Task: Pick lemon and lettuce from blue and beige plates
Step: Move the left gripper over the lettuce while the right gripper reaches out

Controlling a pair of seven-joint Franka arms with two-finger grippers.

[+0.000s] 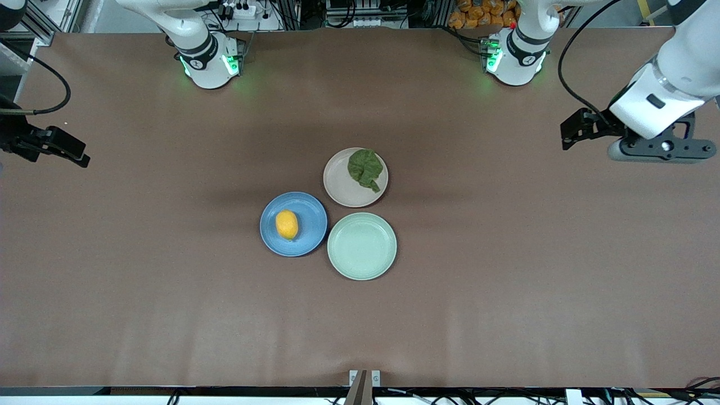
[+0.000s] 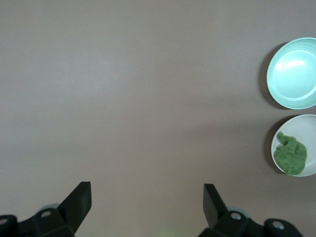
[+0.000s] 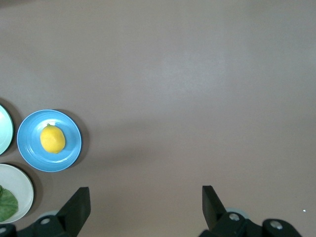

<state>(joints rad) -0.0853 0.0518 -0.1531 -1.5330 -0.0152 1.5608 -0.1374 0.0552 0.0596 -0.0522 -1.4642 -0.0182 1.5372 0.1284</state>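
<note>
The lemon lies on the blue plate at the table's middle. The lettuce lies on the beige plate, beside it and farther from the front camera. My left gripper is open and empty, up over bare table at the left arm's end. My right gripper is open and empty over bare table at the right arm's end. The left wrist view shows its open gripper and the lettuce. The right wrist view shows its open gripper and the lemon.
An empty mint-green plate sits close to the other two plates, nearest the front camera. The brown table is bare around the three plates. The arm bases stand along the table's edge farthest from the front camera.
</note>
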